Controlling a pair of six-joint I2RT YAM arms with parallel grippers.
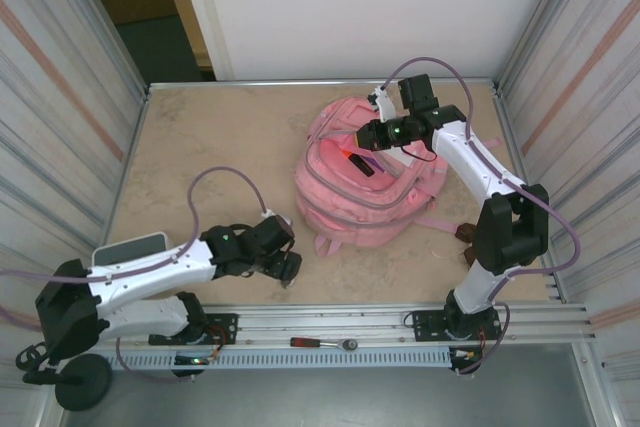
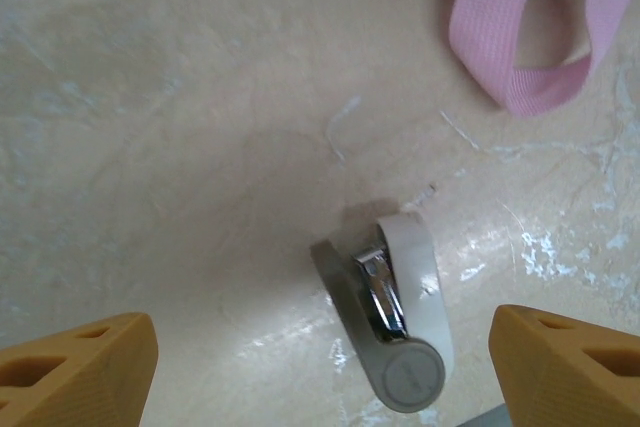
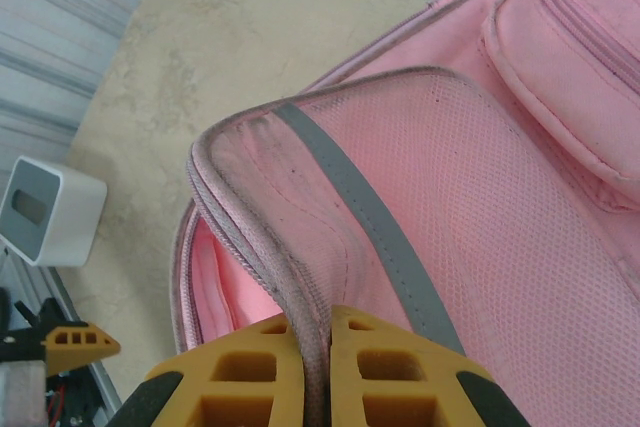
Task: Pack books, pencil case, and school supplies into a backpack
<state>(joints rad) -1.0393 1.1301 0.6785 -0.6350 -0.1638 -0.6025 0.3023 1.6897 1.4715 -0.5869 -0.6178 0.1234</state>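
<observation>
While my left pincer (image 2: pixel 328 352) hangs low over the table (image 2: pixel 150 147) with its fingers spread wide, a small white-and-silver piece (image 2: pixel 395 332) lies flat between them, touching neither. A pink strap (image 2: pixel 510 37) loops just beyond it. Further right sits the pink backpack (image 1: pixel 370 197), and my right pincer (image 3: pixel 315 367) is clamped tight on the rim of its open flap.

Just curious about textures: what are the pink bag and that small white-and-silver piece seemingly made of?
The backpack: matte woven fabric, its mesh weave and stitched grey piping visible. The small piece: probably smooth white plastic around shiny metal, judging by the mirror-like glints.
</observation>
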